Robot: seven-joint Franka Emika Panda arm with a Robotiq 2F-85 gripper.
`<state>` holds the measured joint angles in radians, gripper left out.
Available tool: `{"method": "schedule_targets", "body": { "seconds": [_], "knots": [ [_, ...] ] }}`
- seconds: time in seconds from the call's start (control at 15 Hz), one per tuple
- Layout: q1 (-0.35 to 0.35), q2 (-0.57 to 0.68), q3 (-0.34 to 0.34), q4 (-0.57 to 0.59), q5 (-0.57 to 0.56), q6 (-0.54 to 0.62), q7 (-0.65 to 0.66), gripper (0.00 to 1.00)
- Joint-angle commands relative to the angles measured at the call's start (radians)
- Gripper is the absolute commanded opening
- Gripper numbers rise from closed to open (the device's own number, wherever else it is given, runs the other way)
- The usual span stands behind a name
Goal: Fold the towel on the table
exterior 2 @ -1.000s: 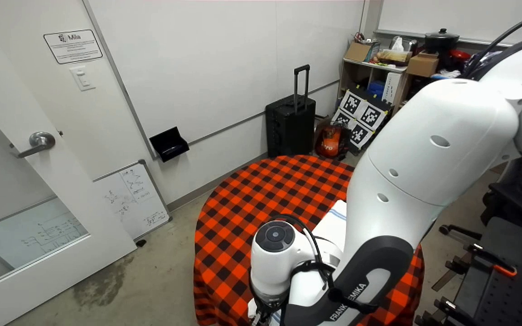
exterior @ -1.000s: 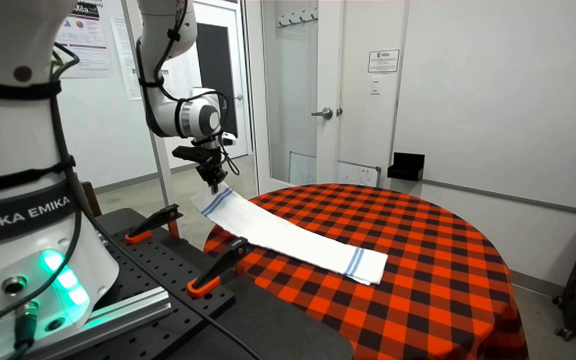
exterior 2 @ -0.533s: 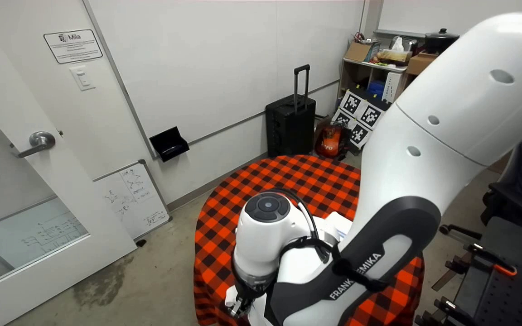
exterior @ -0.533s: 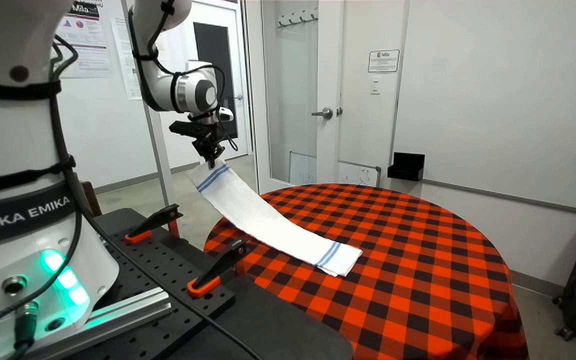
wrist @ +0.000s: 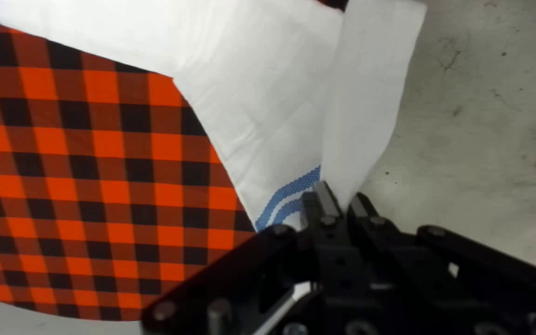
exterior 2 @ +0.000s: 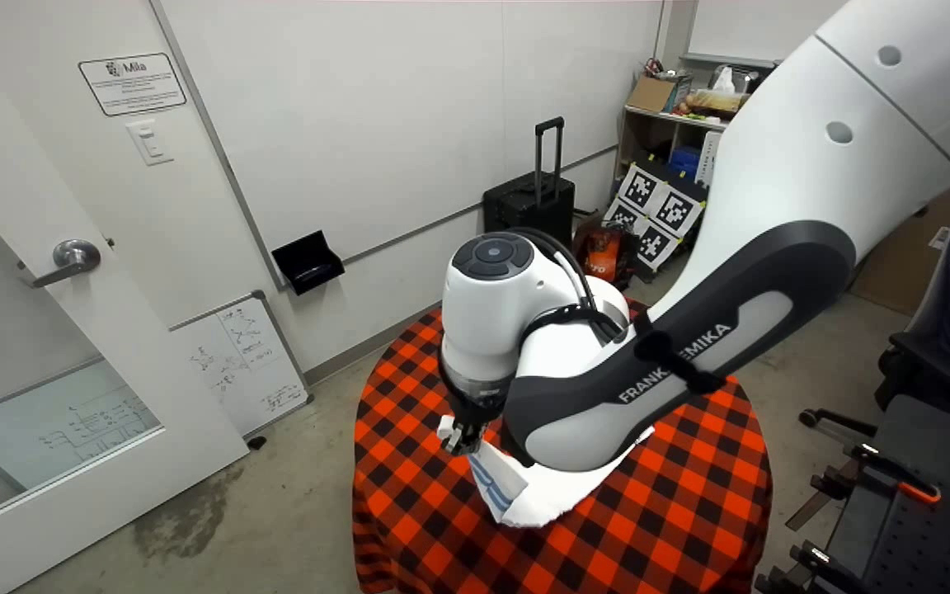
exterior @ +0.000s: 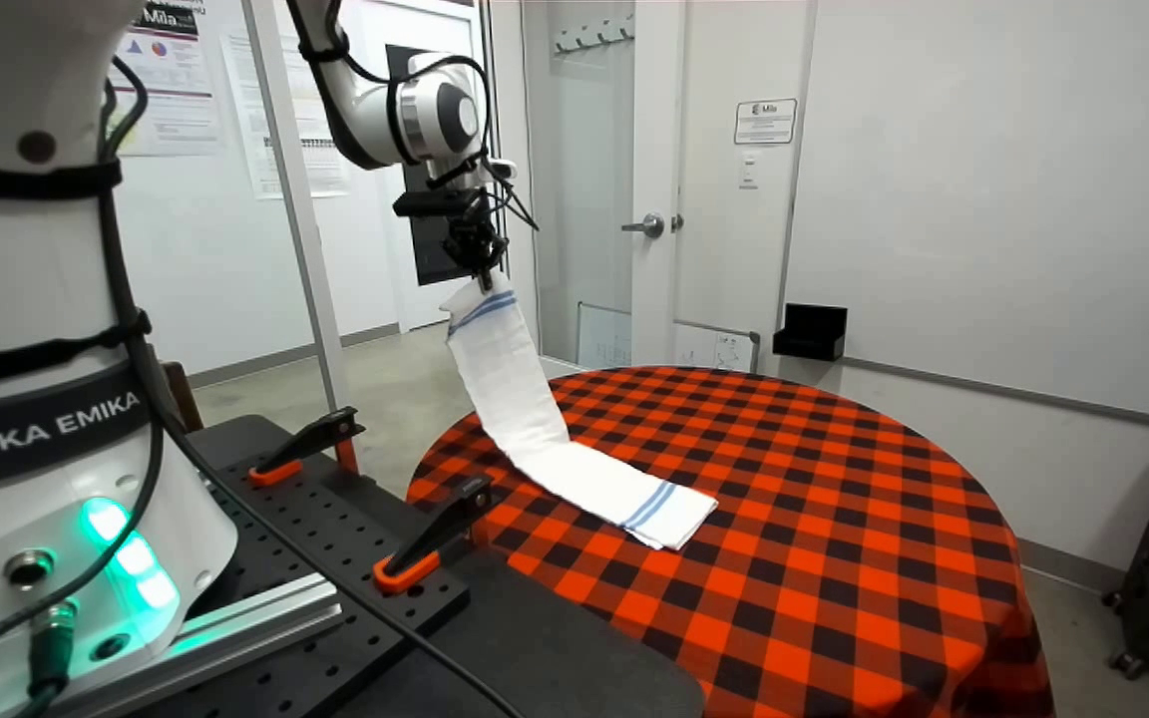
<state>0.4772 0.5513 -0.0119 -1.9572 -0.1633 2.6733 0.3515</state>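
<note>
A white dish towel [exterior: 510,384] with paired blue stripes is hanging from the Robotiq gripper [exterior: 486,282], whose fingertips [wrist: 327,204] are pinching it near one striped end. Lower than the gripper, the cloth is bending, and its opposite striped end is lying flat on a round table [exterior: 834,519] draped in red-and-black buffalo check. Beyond the gripper, a lever-handled glazed door [exterior: 656,299] is standing near a wall-mounted whiteboard [exterior: 993,179] and a small black wall tray [exterior: 811,334]. The wrist view is revealing a narrow strip of towel running from the fingertips beside the broader striped face, with concrete floor [wrist: 472,107] showing past it. An exterior view alone is showing a board of square black-and-white tags [exterior 2: 655,213] leaning near a black suitcase [exterior 2: 516,200], well apart from the gripper; there the forearm [exterior 2: 714,297] is hiding part of the towel. In an exterior view the Franka arm [exterior: 372,120] is arching out from its green-lit base [exterior: 36,429], its bent wrist holding the gripper downward above tabletop height.
</note>
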Motion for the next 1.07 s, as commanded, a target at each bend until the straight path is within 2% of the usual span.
{"method": "schedule_targets", "body": {
  "seconds": [0.0, 0.4, 0.53, 0.73, 1.0],
  "knots": [
    [0.014, -0.096, -0.072, -0.073, -0.118, -0.071, 0.044, 0.01],
    [-0.021, -0.31, -0.104, -0.226, -0.303, -0.172, 0.123, 0.01],
    [-0.034, -0.396, -0.11, -0.273, -0.421, -0.22, 0.202, 0.01],
    [-0.108, -0.512, -0.059, -0.334, -0.523, -0.307, 0.272, 0.01],
    [-0.213, -0.6, 0.023, -0.388, -0.544, -0.372, 0.282, 0.01]
  ]
}}
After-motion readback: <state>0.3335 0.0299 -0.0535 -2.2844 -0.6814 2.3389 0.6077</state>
